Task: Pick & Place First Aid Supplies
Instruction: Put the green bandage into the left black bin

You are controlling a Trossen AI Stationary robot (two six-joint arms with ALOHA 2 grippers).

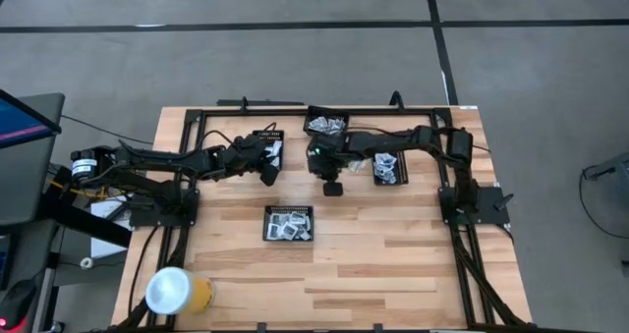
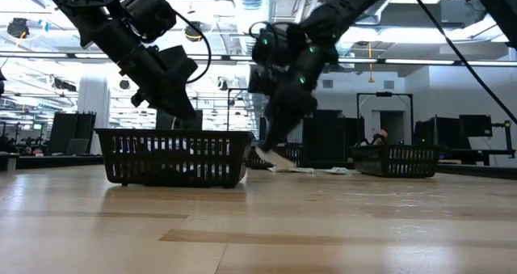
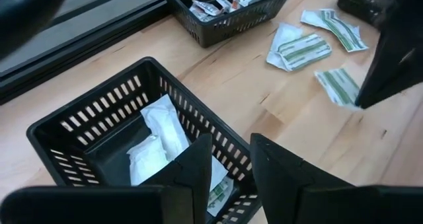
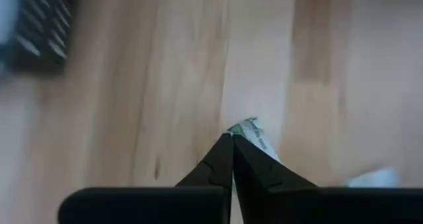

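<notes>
Landmark: the black mesh tray (image 1: pixel 290 223) in the middle of the tabletop (image 1: pixel 393 264); every place below is told from it.
Right gripper (image 4: pixel 232 137): beyond the tray, towards the far trays, tipped down at the wood. Its jaws are pressed together on the corner of a slim green-white strip packet (image 4: pixel 254 135).
Packet and jaws: only the packet's edge shows past the fingertips; the rest is hidden beneath them. It looks pinched by one corner, not across its middle.
How it handles: I judge it light, thin and floppy, with a slick wrapper. A corner pinch may let it swing or slip; a hold further in along the flat would be safer.
Other supplies: three more loose strips (image 3: pixel 304 49) lie on the bare wood beyond the tray, near the right arm.
Left gripper (image 3: pixel 230 159): beyond the tray and to its left, hovering over another mesh tray (image 3: pixel 73 128) holding white sachets (image 3: pixel 165 128). Its jaws stand slightly apart, holding nothing.
</notes>
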